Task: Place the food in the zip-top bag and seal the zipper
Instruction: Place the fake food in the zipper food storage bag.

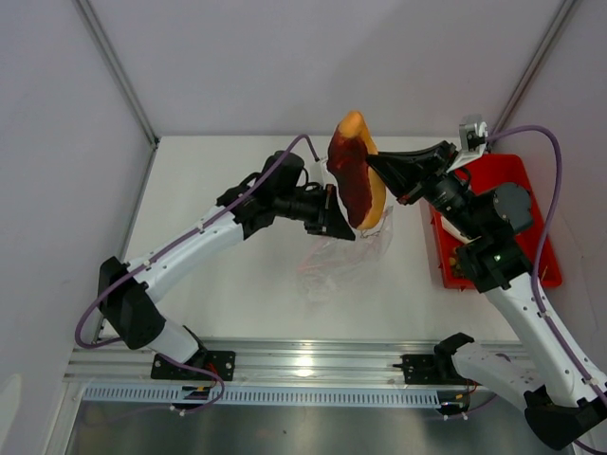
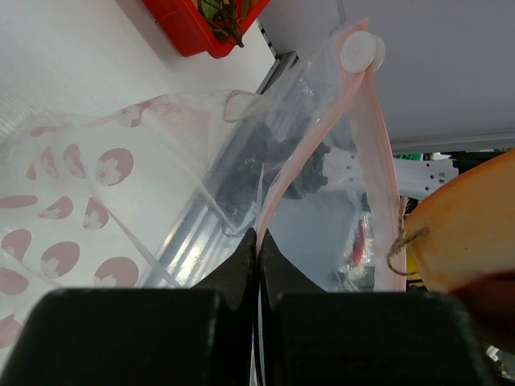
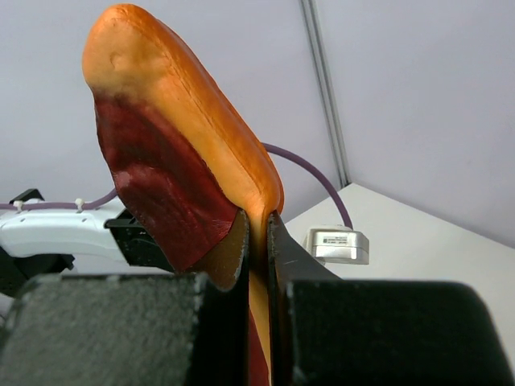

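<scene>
My right gripper [image 1: 375, 163] is shut on a large toy food slice [image 1: 356, 175] with an orange rind and dark red face. It holds the slice upright above the bag; the slice takes up the left and middle of the right wrist view [image 3: 177, 161]. My left gripper [image 1: 343, 226] is shut on the pinkish zipper edge [image 2: 282, 185] of the clear zip-top bag [image 1: 343, 251] and lifts it off the table. The zipper's white slider [image 2: 360, 51] shows at the top. The bag hangs below the slice, its mouth held up. The orange rind [image 2: 467, 233] shows to the right of the bag.
A red tray [image 1: 493, 213] stands at the right, under the right arm, with dark leafy food in it [image 2: 221, 12]. The table's near edge has a metal rail [image 1: 303, 360]. White walls close the back and sides.
</scene>
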You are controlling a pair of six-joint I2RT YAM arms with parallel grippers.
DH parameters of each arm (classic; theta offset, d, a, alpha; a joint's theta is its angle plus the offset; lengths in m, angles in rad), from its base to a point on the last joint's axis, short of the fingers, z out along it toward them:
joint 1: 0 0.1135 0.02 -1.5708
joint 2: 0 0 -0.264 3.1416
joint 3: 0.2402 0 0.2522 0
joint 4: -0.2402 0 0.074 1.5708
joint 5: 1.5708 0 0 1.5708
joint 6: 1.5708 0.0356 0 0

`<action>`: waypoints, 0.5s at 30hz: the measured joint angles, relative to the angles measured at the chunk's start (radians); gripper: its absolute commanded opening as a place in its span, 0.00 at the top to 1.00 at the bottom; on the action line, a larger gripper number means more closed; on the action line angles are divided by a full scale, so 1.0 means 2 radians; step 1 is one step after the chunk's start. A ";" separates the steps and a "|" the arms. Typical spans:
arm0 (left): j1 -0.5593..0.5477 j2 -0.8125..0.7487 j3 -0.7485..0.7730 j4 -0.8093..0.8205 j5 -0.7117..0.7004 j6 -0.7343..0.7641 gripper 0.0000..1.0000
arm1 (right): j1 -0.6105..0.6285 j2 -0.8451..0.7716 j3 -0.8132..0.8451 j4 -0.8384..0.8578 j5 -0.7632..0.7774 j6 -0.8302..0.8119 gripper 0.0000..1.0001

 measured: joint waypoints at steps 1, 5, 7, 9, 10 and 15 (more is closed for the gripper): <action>0.002 0.000 0.000 0.000 0.002 0.000 0.99 | 0.000 0.000 -0.002 0.005 -0.004 0.000 1.00; 0.009 0.000 0.000 0.000 0.010 0.000 0.99 | 0.002 -0.005 -0.023 0.026 -0.024 0.002 1.00; 0.012 0.000 0.000 0.000 0.016 0.000 0.99 | 0.003 -0.006 -0.033 0.030 -0.034 0.003 1.00; 0.013 0.000 0.001 0.001 0.020 0.000 0.99 | 0.004 -0.006 -0.045 0.033 -0.046 0.005 1.00; 0.014 0.000 0.003 0.001 0.022 -0.001 0.99 | 0.005 -0.006 -0.050 0.035 -0.051 0.006 1.00; 0.018 0.000 0.011 0.004 0.035 -0.002 0.99 | 0.009 -0.006 -0.075 0.040 -0.079 0.006 1.00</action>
